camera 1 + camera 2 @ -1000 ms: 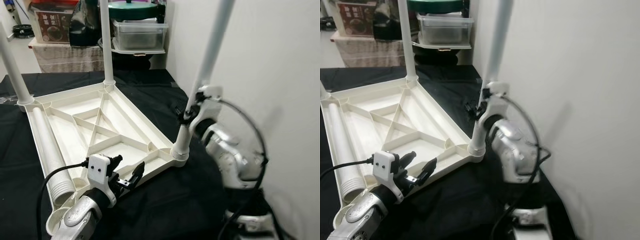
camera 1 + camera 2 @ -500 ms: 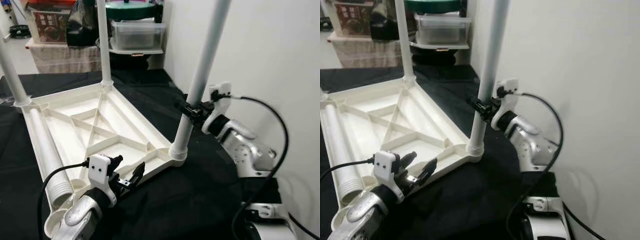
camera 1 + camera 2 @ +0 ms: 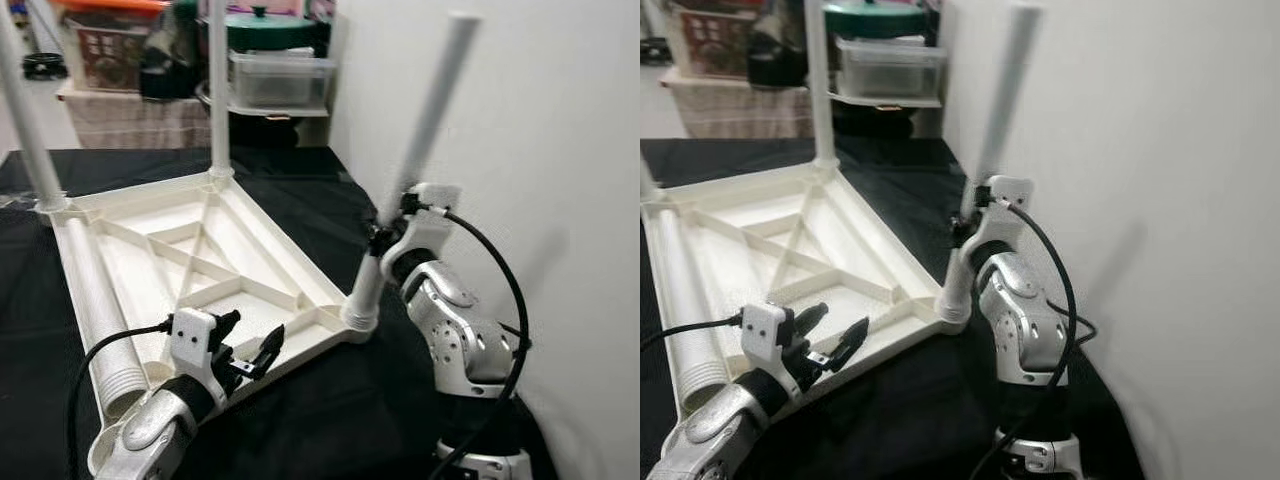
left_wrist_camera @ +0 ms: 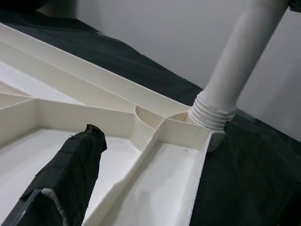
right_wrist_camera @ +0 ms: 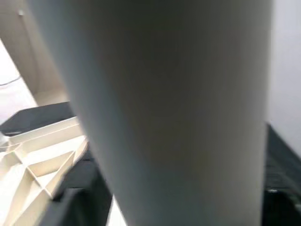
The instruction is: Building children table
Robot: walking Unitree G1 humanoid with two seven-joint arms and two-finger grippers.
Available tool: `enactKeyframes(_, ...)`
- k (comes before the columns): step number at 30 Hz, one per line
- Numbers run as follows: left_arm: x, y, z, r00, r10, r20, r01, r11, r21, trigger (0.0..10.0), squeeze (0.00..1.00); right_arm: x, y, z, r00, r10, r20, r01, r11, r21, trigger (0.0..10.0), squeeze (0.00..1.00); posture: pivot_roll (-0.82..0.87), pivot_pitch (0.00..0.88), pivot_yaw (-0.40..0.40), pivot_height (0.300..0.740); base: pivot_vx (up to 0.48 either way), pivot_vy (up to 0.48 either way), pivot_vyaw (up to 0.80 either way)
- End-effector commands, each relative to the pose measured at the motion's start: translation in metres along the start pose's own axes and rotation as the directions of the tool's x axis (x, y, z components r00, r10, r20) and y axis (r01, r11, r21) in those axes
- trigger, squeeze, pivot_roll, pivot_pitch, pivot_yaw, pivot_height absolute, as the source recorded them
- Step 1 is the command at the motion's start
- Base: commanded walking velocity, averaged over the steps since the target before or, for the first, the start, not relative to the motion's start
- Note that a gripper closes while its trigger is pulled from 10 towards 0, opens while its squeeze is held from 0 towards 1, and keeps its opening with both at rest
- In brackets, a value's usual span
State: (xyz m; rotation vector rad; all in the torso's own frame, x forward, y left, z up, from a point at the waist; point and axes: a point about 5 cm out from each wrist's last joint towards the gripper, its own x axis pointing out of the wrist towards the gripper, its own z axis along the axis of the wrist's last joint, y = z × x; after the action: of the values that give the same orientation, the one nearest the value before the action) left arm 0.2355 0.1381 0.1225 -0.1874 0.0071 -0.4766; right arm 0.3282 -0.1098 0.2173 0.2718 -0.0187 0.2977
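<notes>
A white plastic tabletop (image 3: 190,255) lies upside down on a black cloth. Three white legs stand in its corners: far left (image 3: 25,110), far middle (image 3: 217,90) and near right (image 3: 415,170). A fourth leg (image 3: 95,310) lies loose along the tabletop's left side. My right gripper (image 3: 385,238) is shut on the near right leg, low down, just above its threaded base (image 4: 211,110); that leg leans toward the wall. My left gripper (image 3: 250,338) hangs open over the tabletop's front edge, holding nothing; one finger (image 4: 66,174) shows in the left wrist view.
A white wall (image 3: 560,150) stands close on the right. Behind the table are a clear storage box (image 3: 280,75), a green-lidded pot (image 3: 265,25) and cartons (image 3: 105,45). Black cloth (image 3: 320,420) covers the near surface.
The right arm has swung back in beneath the leg with its wrist turned, still gripping. The near right leg tilts more toward the wall than half a second ago. The left gripper stays put.
</notes>
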Motion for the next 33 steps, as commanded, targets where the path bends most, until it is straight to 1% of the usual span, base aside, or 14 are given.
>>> enactKeyframes(1, 0.001, 0.0, -0.004, 1.0, -0.005, -0.016, 0.004, 1.0, -0.015, 10.0, 0.0, 0.002, -0.004, 0.004, 0.999, 0.043, -0.012, -0.043, 0.999, -0.009, 10.0, 1.0, 0.01, 0.0, -0.104, 0.74, 0.0, 0.0, 0.0)
enactKeyframes(2, 0.001, 0.0, -0.004, 1.0, -0.005, -0.014, 0.005, 1.0, -0.016, 10.0, 0.0, 0.007, -0.005, 0.01, 0.988, 0.151, -0.036, -0.152, 0.988, -0.033, 10.0, 0.0, 0.01, 0.0, -0.104, 0.74, 0.0, 0.0, 0.0)
enactKeyframes(7, 0.003, -0.001, -0.004, 1.0, -0.008, -0.012, 0.008, 1.0, -0.018, 10.0, 0.0, 0.004, -0.015, 0.023, 0.911, 0.394, -0.123, -0.404, 0.913, -0.066, 10.0, 0.0, 0.01, 0.0, -0.108, 0.74, 0.0, 0.0, 0.0)
enactKeyframes(8, 0.003, 0.0, -0.004, 1.0, -0.01, -0.011, 0.01, 1.0, -0.017, 10.0, 0.0, 0.003, -0.026, 0.022, 0.879, 0.438, -0.189, -0.457, 0.886, -0.074, 0.0, 0.0, 0.02, 0.0, -0.113, 0.74, 0.0, 0.0, 0.0)
enactKeyframes(12, 0.003, 0.0, -0.003, 1.0, -0.009, -0.01, 0.009, 1.0, -0.016, 10.0, 0.0, 0.008, -0.033, 0.02, 0.904, 0.373, -0.21, -0.395, 0.915, -0.075, 0.0, 0.0, 0.02, 0.0, -0.113, 0.74, 0.0, 0.0, 0.0)
enactKeyframes(15, 0.001, 0.001, -0.003, 1.0, -0.003, -0.009, 0.003, 1.0, -0.014, 10.0, 0.0, 0.022, -0.038, 0.003, 0.982, -0.005, -0.19, -0.007, 0.998, -0.064, 0.0, 0.0, 0.02, 0.0, -0.121, 0.74, 0.0, 0.0, 0.0)
enactKeyframes(16, 0.001, 0.001, -0.003, 1.0, -0.003, -0.009, 0.003, 1.0, -0.014, 10.0, 0.0, 0.022, -0.038, 0.003, 0.982, -0.005, -0.19, -0.007, 0.998, -0.064, 0.0, 0.0, 0.02, 0.0, -0.121, 0.74, 0.0, 0.0, 0.0)
enactKeyframes(20, -0.001, 0.001, -0.003, 1.0, -0.001, -0.014, 0.0, 1.0, -0.012, 10.0, 0.0, 0.007, -0.001, -0.018, 0.978, -0.083, -0.192, 0.083, 0.997, -0.008, 0.0, 0.0, 0.03, 0.0, -0.118, 0.74, 0.0, 0.0, 0.0)
enactKeyframes(23, -0.002, 0.001, -0.004, 1.0, 0.0, -0.017, 0.0, 1.0, -0.012, 10.0, 0.0, 0.001, 0.009, -0.021, 0.979, -0.073, -0.19, 0.074, 0.997, -0.001, 0.0, 0.0, 0.03, 0.0, -0.118, 0.74, 0.0, 0.0, 0.0)
enactKeyframes(24, -0.002, 0.002, -0.004, 1.0, 0.0, -0.019, -0.001, 1.0, -0.011, 10.0, 0.0, -0.003, 0.016, -0.022, 0.981, -0.059, -0.187, 0.059, 0.998, -0.002, 10.0, 0.0, 0.02, 0.0, -0.115, 0.74, 0.0, 0.0, 0.0)
enactKeyframes(28, -0.001, 0.001, -0.004, 1.0, -0.005, -0.02, 0.005, 1.0, -0.016, 10.0, 0.0, -0.005, 0.019, -0.008, 0.994, 0.036, -0.101, -0.033, 0.999, 0.032, 10.0, 0.0, 0.02, 0.0, -0.111, 0.74, 0.0, 0.0, 0.0)
enactKeyframes(29, 0.0, 0.001, -0.004, 1.0, -0.008, -0.02, 0.007, 1.0, -0.017, 10.0, 0.0, -0.003, 0.014, -0.004, 0.996, 0.036, -0.084, -0.034, 0.999, 0.021, 10.0, 1.0, 0.01, 0.0, -0.107, 0.74, 0.0, 0.0, 0.0)
enactKeyframes(32, 0.001, 0.001, -0.005, 1.0, -0.01, -0.019, 0.009, 1.0, -0.018, 10.0, 0.0, 0.0, 0.009, 0.0, 0.996, 0.043, -0.079, -0.042, 0.999, 0.014, 10.0, 1.0, 0.01, 0.0, -0.107, 0.74, 0.0, 0.0, 0.0)
enactKeyframes(33, 0.001, 0.001, -0.005, 1.0, -0.012, -0.019, 0.011, 1.0, -0.019, 10.0, 0.0, 0.005, 0.006, 0.007, 0.992, 0.099, -0.079, -0.1, 0.995, -0.009, 10.0, 0.0, 0.01, 0.0, -0.107, 0.74, 0.0, 0.0, 0.0)
